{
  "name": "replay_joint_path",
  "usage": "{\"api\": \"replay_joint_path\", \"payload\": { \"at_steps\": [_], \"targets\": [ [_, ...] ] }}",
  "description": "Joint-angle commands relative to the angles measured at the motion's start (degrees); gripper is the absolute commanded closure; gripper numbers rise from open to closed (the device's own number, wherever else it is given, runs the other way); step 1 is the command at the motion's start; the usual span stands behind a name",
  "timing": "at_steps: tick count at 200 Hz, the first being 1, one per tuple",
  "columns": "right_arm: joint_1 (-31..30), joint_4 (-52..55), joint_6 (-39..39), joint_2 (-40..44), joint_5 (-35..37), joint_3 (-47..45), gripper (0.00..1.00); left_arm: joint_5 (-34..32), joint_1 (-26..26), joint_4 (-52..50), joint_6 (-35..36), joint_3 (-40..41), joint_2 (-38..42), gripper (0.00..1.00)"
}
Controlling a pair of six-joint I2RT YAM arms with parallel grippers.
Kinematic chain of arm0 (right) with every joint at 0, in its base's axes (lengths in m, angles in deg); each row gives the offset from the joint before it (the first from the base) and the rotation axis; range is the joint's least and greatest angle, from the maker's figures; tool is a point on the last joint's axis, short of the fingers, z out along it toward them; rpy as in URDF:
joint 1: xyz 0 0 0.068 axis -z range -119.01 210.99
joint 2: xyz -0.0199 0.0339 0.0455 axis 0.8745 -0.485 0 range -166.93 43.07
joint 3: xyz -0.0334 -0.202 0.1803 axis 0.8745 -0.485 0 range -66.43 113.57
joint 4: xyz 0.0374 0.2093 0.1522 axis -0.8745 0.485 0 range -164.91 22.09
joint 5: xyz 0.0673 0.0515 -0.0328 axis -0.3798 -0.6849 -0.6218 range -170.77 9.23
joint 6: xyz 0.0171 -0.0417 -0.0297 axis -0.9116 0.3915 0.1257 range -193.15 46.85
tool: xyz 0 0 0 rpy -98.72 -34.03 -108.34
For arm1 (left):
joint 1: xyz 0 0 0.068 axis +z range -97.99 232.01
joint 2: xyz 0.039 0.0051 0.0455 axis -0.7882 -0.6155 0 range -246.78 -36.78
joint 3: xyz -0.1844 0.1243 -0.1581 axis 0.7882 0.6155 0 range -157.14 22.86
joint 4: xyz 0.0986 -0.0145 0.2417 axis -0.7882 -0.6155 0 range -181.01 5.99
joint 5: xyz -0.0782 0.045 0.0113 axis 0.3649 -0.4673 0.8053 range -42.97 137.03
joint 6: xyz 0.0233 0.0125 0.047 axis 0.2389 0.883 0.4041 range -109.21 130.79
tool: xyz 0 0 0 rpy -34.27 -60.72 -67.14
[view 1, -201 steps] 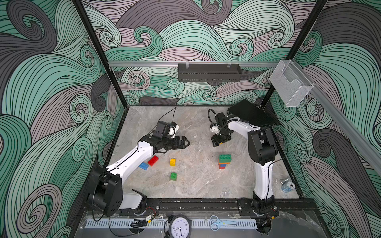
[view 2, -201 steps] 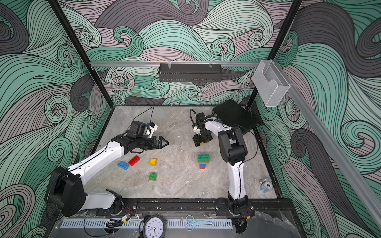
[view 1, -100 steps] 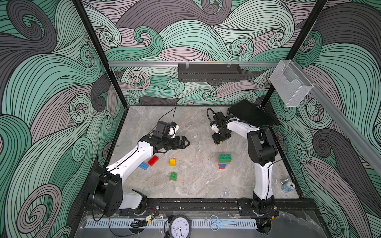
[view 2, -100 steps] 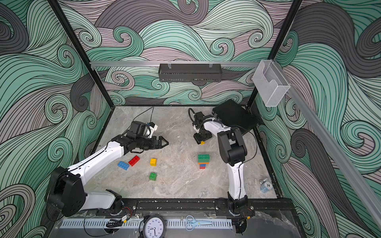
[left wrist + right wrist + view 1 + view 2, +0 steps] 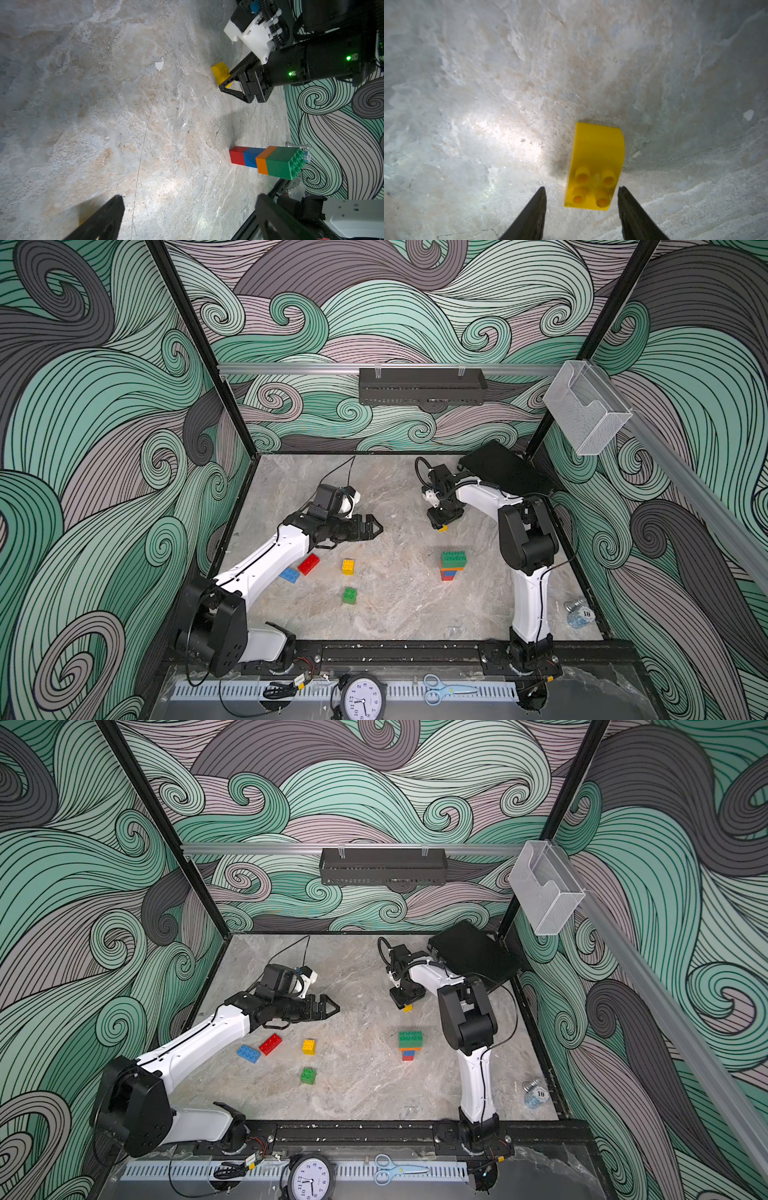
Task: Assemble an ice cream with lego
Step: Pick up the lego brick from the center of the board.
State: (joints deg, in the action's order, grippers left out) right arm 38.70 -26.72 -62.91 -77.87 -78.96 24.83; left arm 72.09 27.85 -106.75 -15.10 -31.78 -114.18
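Yellow plastic lies between the half-open jaws of the right tool (image 5: pixel 581 188): a round-topped brick (image 5: pixel 598 149), low in the wrist frame, not yet gripped and nearer one jaw. Closing unevenly could skew it across the table (image 5: pixel 395 614). The left tool (image 5: pixel 374 527) hangs wide open, empty, centre-left. The stack (image 5: pixel 453 564) stands lower right.

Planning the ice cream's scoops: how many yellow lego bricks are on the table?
2. A square yellow studded plastic brick lies near the red oblong plastic brick; a round-topped yellow plastic brick sits between the right end effector's open jaws. More could be hidden.
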Motion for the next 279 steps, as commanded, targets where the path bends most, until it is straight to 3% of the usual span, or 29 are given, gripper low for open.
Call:
{"api": "replay_joint_path", "payload": {
  "at_steps": [1, 53, 199, 279],
  "targets": [
    [-0.26, 0.79, 0.26, -0.42, 0.85, 1.94, 0.46, -0.27, -0.04, -0.67, 1.13, -0.85, 0.77, 0.02],
    [-0.39, 1.16, -0.15, -1.4, 1.63, 3.03, 0.51, -0.41, -0.05, -0.64, 1.16, -0.76, 1.02, 0.01],
    [-1.01, 2.19, -0.84, -3.33, 3.55, 4.27, 0.51, -0.87, -0.08, -0.81, 1.04, -0.59, 1.07, 0.01],
    [-1.23, 2.28, -1.55, -3.4, 4.17, 4.1, 0.58, -1.15, -0.05, -0.87, 0.97, -0.43, 1.4, 0.01]
  ]
}}
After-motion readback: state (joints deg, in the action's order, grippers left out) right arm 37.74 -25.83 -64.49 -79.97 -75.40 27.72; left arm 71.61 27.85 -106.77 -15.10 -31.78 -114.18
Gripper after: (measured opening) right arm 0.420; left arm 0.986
